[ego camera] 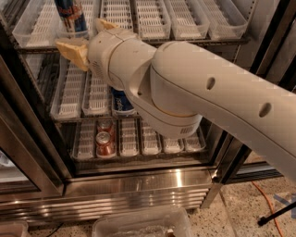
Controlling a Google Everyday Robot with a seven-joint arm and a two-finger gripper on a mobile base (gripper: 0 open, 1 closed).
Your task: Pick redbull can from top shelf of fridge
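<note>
redbull can [70, 16] upright in lane tray [90, 11] on top shelf [208, 41] at eleven o'clock, gripper [88, 37] spread wide just beneath, arm [208, 92] from four o'clock

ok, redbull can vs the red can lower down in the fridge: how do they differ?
1. The redbull can is dark blue with red-orange marks; the red can is red with a silver top.
2. The redbull can looks taller and slimmer; the red can is short.
3. The redbull can is on the top shelf, with the open gripper right in front of it; the red can is on the bottom rack.

Both stand upright in white lane trays.
</note>
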